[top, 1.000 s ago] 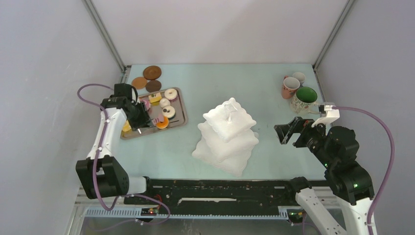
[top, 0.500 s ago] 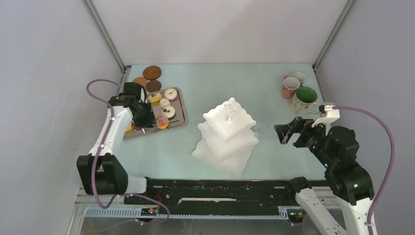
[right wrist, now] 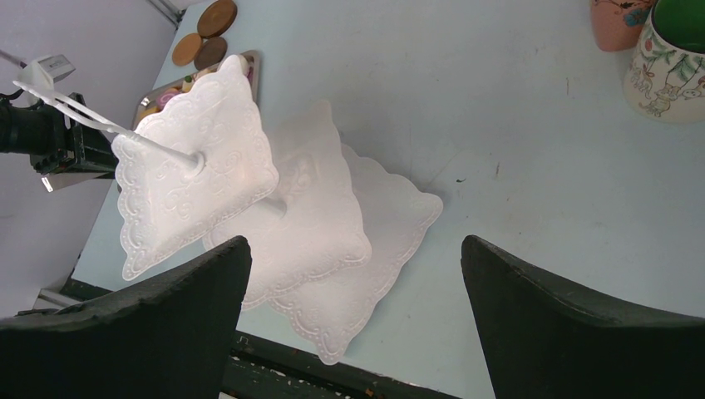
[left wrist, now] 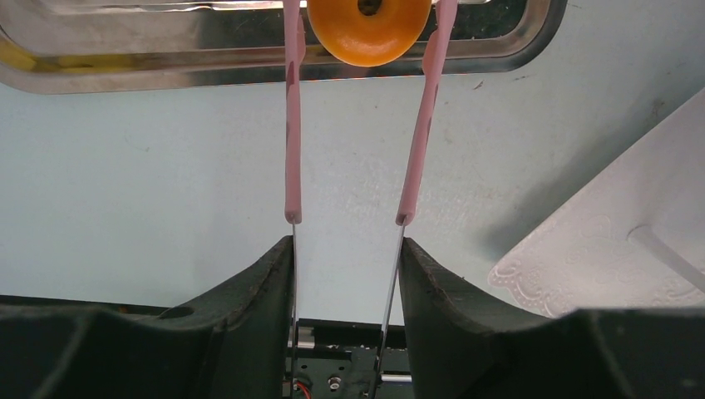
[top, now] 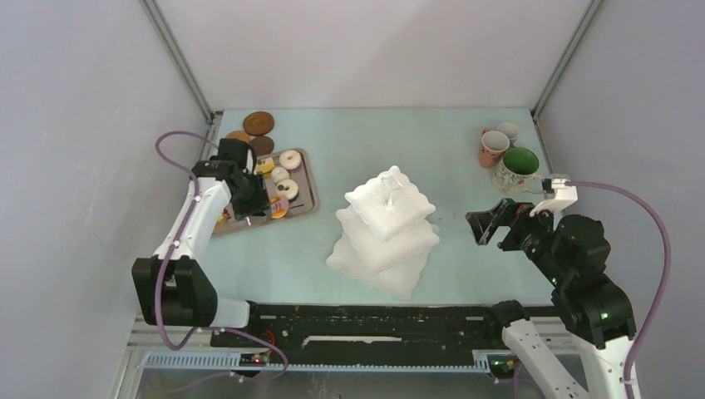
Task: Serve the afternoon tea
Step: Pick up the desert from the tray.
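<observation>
My left gripper [left wrist: 345,249] holds the pink tongs [left wrist: 291,125], one jaw pressing each metal arm. The tong tips stand open around an orange donut on the grey metal tray [left wrist: 499,50]; from above, the left gripper [top: 249,193] hangs over the tray's near side. Donuts [top: 290,159] and a yellow cake [top: 264,167] lie on the tray. The white three-tier stand [top: 387,229] occupies the table's centre, all tiers bare. My right gripper [right wrist: 353,249] is open and holds nothing, to the right of the stand [right wrist: 199,166].
Three brown coasters [top: 258,123] lie behind the tray [top: 309,195]. At the back right stand a pink mug [top: 493,148], a small pale mug [top: 508,131] and a green-inside mug [top: 520,169]. The side walls stand close to both arms.
My left arm has moved slightly right over the tray, carrying the tongs with it. The right arm has not moved.
</observation>
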Robot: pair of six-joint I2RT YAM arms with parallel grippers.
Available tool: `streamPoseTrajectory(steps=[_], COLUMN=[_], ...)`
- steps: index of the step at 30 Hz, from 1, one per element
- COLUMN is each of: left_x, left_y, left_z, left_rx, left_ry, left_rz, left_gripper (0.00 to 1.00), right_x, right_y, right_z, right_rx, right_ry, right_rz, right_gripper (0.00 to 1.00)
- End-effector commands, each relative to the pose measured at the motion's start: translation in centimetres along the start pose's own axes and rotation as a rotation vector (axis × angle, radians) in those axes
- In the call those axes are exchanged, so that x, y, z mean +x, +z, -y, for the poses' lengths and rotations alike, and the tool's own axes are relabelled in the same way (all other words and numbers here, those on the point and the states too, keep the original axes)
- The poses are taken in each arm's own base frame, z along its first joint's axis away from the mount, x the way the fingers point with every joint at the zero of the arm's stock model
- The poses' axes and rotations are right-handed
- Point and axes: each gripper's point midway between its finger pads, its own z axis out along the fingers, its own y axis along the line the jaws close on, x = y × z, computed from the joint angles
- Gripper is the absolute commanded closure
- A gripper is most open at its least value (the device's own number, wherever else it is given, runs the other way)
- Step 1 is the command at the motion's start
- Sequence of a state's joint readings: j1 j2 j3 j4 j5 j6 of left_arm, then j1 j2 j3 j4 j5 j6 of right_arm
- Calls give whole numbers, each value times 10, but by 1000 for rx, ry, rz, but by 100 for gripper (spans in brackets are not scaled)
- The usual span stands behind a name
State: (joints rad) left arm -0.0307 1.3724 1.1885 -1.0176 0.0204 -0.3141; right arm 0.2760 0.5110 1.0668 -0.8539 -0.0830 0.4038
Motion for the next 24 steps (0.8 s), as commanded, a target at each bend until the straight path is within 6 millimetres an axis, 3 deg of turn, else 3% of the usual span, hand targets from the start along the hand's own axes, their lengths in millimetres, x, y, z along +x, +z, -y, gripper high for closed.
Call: streamPoseTrajectory(steps=[1, 19, 24], left_x=[-18, -26, -28], left_y=[-5, 8, 8], left_z=[5, 8, 9], left_rx=[4, -61, -64], left_ry=[-6, 24, 28], left_rz=[54, 60, 58], left_gripper=[49, 49, 56], right_x=[-8, -7, -7], right_y=[-3, -2, -3], right_z=[-3, -2, -2], right_rx=[-11, -10, -12], right_ry=[-6, -16, -18], right_rz=[30, 34, 37], right_gripper=[0, 0, 0])
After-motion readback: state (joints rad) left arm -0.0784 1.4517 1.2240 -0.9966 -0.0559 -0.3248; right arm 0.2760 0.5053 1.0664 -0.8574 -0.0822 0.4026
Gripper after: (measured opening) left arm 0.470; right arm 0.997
